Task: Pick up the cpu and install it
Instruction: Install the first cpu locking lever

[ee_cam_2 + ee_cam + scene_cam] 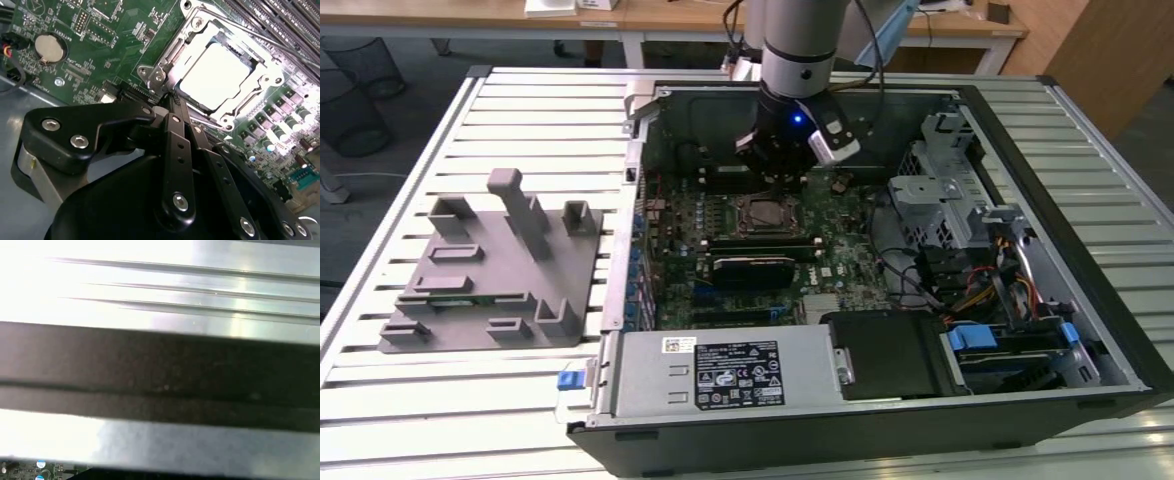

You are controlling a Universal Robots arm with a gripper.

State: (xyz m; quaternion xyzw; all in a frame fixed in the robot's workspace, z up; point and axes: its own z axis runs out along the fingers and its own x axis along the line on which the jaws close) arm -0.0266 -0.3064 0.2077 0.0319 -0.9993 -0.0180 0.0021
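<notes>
- Exterior view: the arm hangs over the open computer case (1094,240) on the slatted bench (520,100), with the claw (781,183) low over the socket (765,212) on the motherboard (841,250). The case also holds a power supply (720,375), a drive cage and cable bundles. The grey fixture (487,265) stands outside it, on the exterior view's left.
- Second wrist view: the cpu (220,75) lies flat in the socket, pale top up, with the metal frame (165,65) around it. The claw (172,100) sits at the frame's edge and looks drawn narrow – nothing in it that I can see. A coin cell (50,47) sits well apart on the board.
- First wrist view: a dark band (160,375) across pale ribbed metal, plus a sliver of green board (40,470). Can't tell more.
- My read: we're at the install end, since the chip looks seated. I can't tell if the frame is latched. Any move from here calls for small, careful motion – that frame and the parts around it are tight.
</notes>
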